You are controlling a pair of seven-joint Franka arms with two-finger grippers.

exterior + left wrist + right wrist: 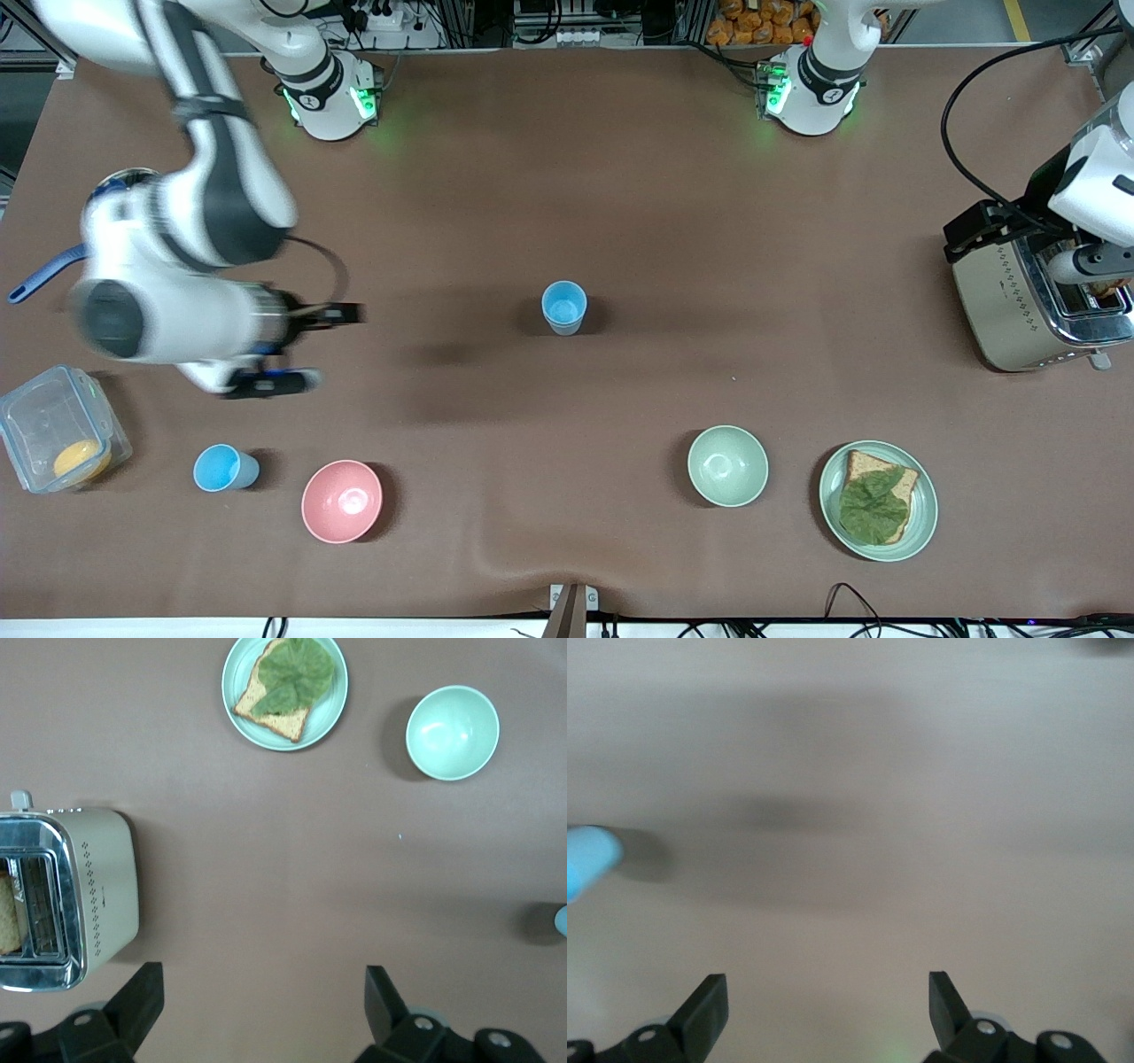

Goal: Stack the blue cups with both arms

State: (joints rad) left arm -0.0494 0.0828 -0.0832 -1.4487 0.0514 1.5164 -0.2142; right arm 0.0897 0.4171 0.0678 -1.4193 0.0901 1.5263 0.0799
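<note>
One blue cup stands upright in the middle of the table. A second blue cup stands near the front edge at the right arm's end, beside the pink bowl. My right gripper is open and empty, up over bare table between the two cups. In the right wrist view its gripper is open and a blue cup shows at the edge. My left gripper is open and empty, high over the table beside the toaster. A sliver of a blue cup shows at that view's edge.
A toaster stands at the left arm's end. A plate with bread and lettuce and a pale green bowl lie near the front edge. A clear lidded box and a blue-handled pan are at the right arm's end.
</note>
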